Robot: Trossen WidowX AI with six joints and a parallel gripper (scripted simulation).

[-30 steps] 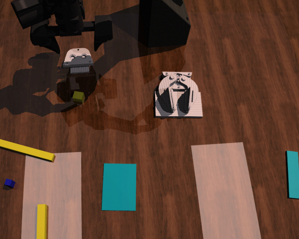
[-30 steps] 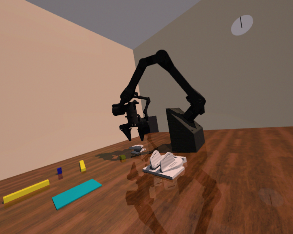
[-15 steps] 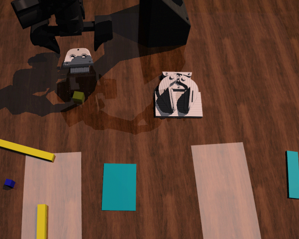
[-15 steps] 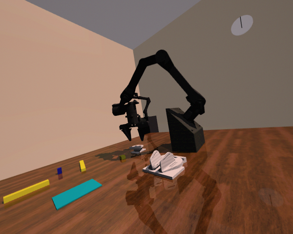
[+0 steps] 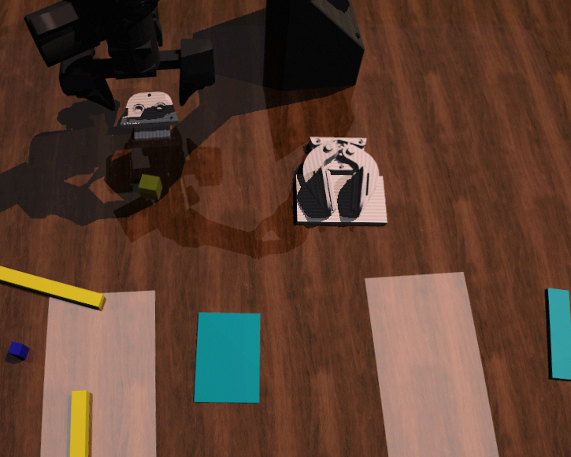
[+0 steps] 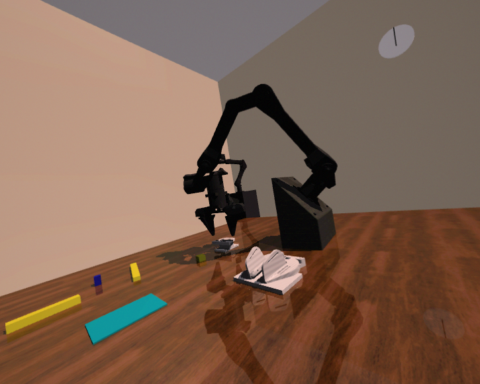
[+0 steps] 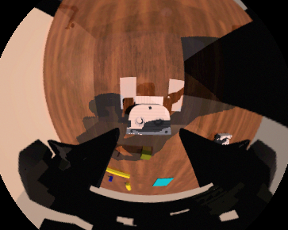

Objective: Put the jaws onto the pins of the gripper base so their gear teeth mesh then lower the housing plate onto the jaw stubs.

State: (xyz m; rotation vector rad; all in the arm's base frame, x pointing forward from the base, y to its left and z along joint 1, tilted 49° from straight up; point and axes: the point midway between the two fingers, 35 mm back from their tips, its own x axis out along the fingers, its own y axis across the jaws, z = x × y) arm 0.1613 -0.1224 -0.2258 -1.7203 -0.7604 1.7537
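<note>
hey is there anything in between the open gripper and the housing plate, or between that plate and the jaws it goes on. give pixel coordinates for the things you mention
Nothing visible stands between the open gripper [image 5: 148,105] [image 6: 222,236] [image 7: 149,130] and the housing plate [image 5: 149,98] [image 7: 143,113], nor between that plate and the jaws [image 5: 343,196]; the olive cube [image 5: 150,186] [image 6: 200,258] [image 7: 146,152] sits off that line.
</note>
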